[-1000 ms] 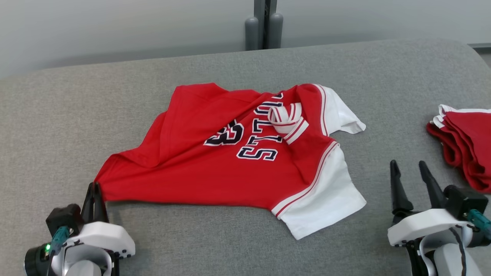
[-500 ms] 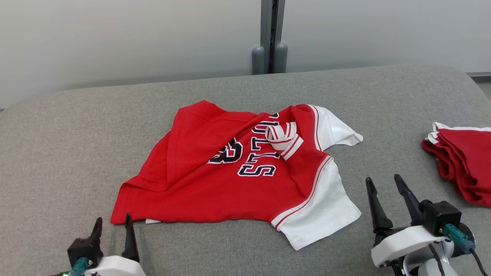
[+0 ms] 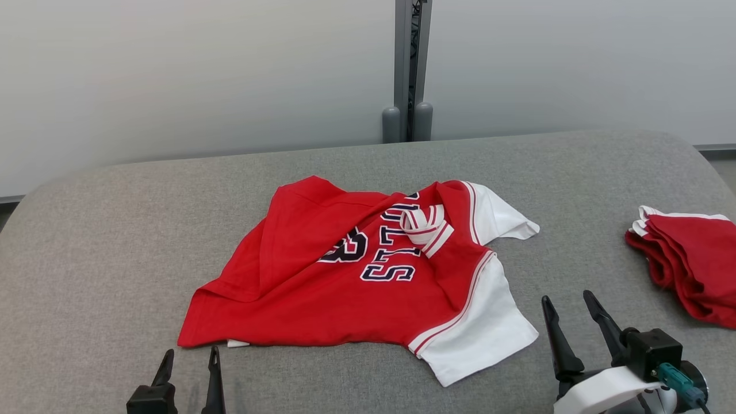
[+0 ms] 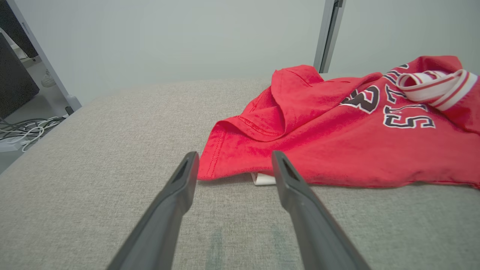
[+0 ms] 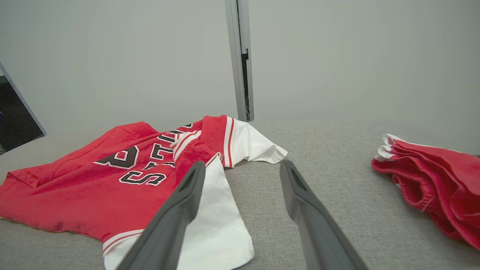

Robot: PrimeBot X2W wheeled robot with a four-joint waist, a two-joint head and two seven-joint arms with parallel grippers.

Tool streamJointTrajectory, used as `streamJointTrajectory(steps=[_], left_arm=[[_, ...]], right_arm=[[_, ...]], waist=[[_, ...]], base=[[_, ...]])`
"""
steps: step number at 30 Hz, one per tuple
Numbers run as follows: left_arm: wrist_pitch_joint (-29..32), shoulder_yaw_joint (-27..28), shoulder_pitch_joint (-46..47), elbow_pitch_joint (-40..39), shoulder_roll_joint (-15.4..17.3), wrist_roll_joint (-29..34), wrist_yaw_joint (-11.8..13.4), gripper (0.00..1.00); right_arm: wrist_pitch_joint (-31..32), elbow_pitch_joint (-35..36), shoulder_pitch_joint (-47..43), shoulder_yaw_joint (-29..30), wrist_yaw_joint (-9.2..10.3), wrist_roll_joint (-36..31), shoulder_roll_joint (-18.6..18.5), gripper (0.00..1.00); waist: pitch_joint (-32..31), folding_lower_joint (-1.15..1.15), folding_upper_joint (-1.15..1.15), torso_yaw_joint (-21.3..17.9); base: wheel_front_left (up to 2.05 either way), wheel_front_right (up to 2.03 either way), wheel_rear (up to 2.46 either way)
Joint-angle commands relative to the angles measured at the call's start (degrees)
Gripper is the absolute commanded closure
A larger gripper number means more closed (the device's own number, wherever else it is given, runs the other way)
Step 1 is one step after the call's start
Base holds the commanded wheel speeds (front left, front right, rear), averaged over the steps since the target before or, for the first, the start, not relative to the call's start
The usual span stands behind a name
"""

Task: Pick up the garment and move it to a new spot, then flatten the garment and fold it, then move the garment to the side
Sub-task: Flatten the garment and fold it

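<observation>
Both claws spread wide, holding nothing: left claw [image 3: 191, 351] just beside garment [image 3: 345, 287] corner, right claw [image 3: 566, 296] clear of it.

left hand [image 3: 191, 349] cropped at bottom edge, jersey [image 3: 322, 299] lettering partly hidden

1 jersey [image 3: 299, 299], 1 folded red pile [image 3: 690, 259]

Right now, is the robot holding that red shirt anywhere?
Nothing is held. The left gripper is open near the red shirt's corner; the right gripper is open too.
</observation>
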State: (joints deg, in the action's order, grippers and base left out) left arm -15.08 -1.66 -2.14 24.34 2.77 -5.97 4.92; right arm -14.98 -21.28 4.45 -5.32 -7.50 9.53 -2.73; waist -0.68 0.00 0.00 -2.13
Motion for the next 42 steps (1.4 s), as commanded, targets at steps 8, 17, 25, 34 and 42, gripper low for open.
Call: streamJointTrajectory(steps=[8,17,25,34,42], left_arm=[[-0.1,1.0,-0.6,-1.2,0.3,-0.4,0.9,0.00],[-0.1,0.5,0.6,-1.2,0.3,-1.1,0.6,0.00],[-0.1,-1.5,3.6,-0.7,0.3,-1.9,0.4,0.00],[-0.1,-2.5,6.5,-0.2,0.3,-2.1,0.4,0.00],[-0.1,-1.6,7.3,0.0,0.3,-2.3,0.4,0.00]], right_arm=[[-0.3,-0.2,-1.5,1.3,0.02,-1.2,-0.4,0.00],[-0.3,-3.7,-1.1,0.6,0.01,-1.6,-0.4,0.00],[-0.3,-8.6,2.7,1.4,0.02,-1.7,-0.4,0.00],[-0.3,-16.3,6.8,1.2,0.02,-1.3,-0.4,0.00],[0.0,-19.3,8.4,0.9,0.02,-0.4,-0.4,1.00]], waist=[[-1.0,0.00,0.00,0.0],[1.1,0.00,0.00,0.6],[7.1,0.00,0.00,2.3],[10.5,0.00,0.00,3.6],[11.4,0.00,0.00,3.0]], base=[[0.00,0.00,0.00],[0.00,0.00,0.00],[0.00,0.00,0.00],[0.00,0.00,0.00],[0.00,0.00,0.00]])
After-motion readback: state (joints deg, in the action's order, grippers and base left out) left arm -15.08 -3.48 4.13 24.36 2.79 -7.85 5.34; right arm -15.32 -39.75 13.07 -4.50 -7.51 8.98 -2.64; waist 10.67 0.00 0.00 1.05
